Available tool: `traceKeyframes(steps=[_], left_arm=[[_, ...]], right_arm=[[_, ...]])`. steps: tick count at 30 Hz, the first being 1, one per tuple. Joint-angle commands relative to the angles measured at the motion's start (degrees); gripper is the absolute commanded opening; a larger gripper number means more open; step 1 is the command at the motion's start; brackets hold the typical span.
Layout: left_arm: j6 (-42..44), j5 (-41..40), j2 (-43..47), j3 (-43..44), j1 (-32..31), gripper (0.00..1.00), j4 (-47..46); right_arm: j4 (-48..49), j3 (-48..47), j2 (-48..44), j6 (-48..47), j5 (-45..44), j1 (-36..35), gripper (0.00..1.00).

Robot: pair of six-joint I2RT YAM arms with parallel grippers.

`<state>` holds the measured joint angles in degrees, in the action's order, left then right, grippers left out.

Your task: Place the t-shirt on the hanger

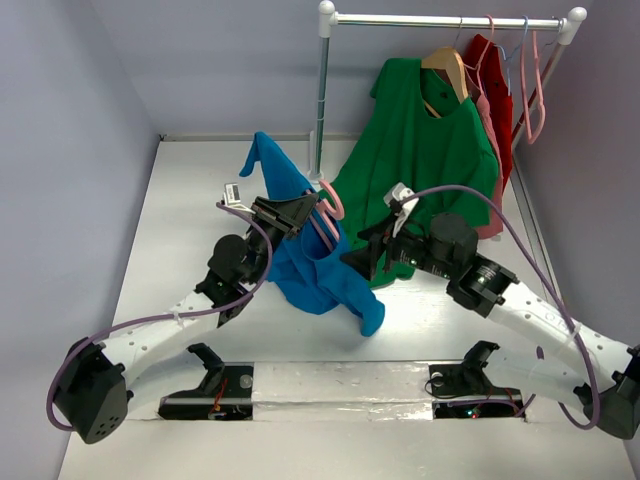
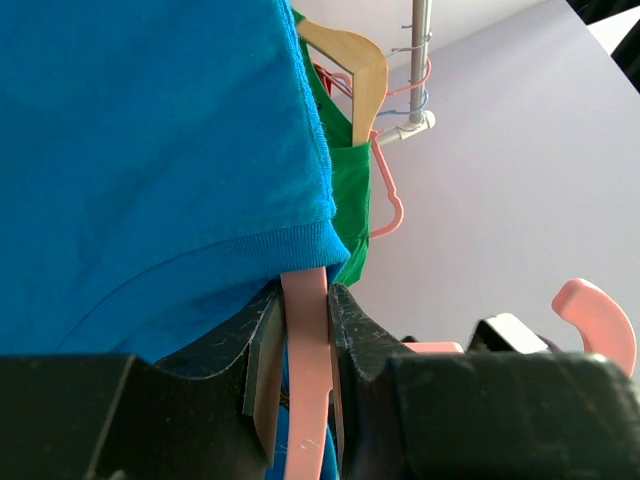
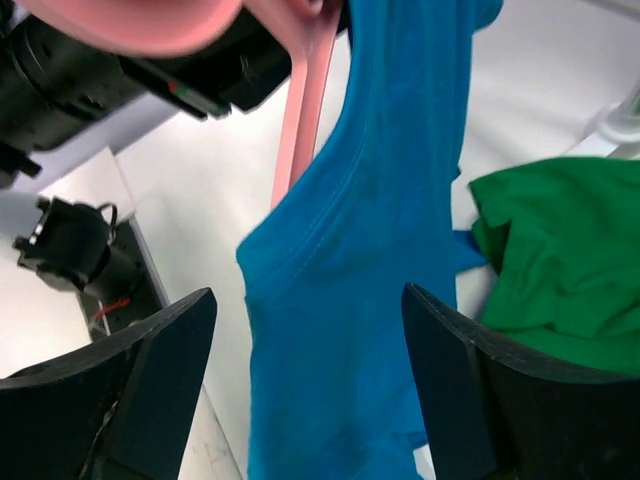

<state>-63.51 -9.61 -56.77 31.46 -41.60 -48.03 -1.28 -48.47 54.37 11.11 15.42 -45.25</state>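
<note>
The bright blue t-shirt [image 1: 310, 265] hangs draped over the light pink hanger [image 1: 327, 215] above the table, one sleeve sticking up at the back left and the other trailing down to the front right. My left gripper [image 1: 303, 213] is shut on the hanger's pink bar [image 2: 305, 360] just below the t-shirt's collar [image 2: 150, 150], and the hook [image 2: 598, 318] curves off to the right. My right gripper [image 1: 362, 252] is open beside the t-shirt's right edge. In the right wrist view the t-shirt [image 3: 350, 300] hangs beyond its spread fingers [image 3: 175, 340], with nothing held.
At the back right a clothes rack [image 1: 322, 90] carries a green t-shirt [image 1: 420, 150] on a tan wooden hanger [image 1: 447, 65], red and salmon-pink shirts [image 1: 495, 85] and bare pink hangers [image 1: 536, 95]. The green t-shirt's hem [image 3: 560, 260] lies close behind the right gripper.
</note>
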Motion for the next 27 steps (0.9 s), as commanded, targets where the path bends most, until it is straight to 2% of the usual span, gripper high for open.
traceKeyframes(steps=[1, 9, 13, 18, 21, 22, 26, 27], left_arm=[[0.67, 1.52, 0.61, 2.64, 0.30, 0.00, -4.44], [-0.30, 3.63, -1.76, 3.96, 0.30, 0.00, -4.79], [-0.83, 4.60, -2.64, 4.48, 0.30, 0.00, -4.62], [-1.36, 5.47, -3.34, 4.75, 0.30, 0.00, -4.88], [-1.36, 5.83, -3.52, 5.01, 0.30, 0.00, -4.70], [-1.36, 5.83, -3.52, 5.10, 0.30, 0.00, -4.62], [-1.18, 5.56, -3.52, 4.84, 0.30, 0.00, -4.35], [-1.01, 5.13, -3.43, 4.84, 0.30, 0.00, -4.00]], right_arm=[[-2.15, -0.66, 1.70, -0.74, 2.95, -0.01, 0.82], [-4.08, -3.47, 4.87, -2.32, 0.50, -1.59, 0.85], [-4.87, -4.62, 5.57, -2.67, -6.88, -2.21, 0.76], [-5.84, -5.76, 7.68, -3.38, -7.95, -2.21, 0.65], [-5.14, -5.50, 7.68, -3.38, -9.61, -2.21, 0.44], [-5.14, -5.50, 7.33, -3.38, -11.10, -2.21, 0.31], [-5.23, -5.41, 5.49, -3.38, -13.13, -2.21, 0.01], [-5.23, -5.41, 4.96, -3.21, -13.40, -2.21, 0.00]])
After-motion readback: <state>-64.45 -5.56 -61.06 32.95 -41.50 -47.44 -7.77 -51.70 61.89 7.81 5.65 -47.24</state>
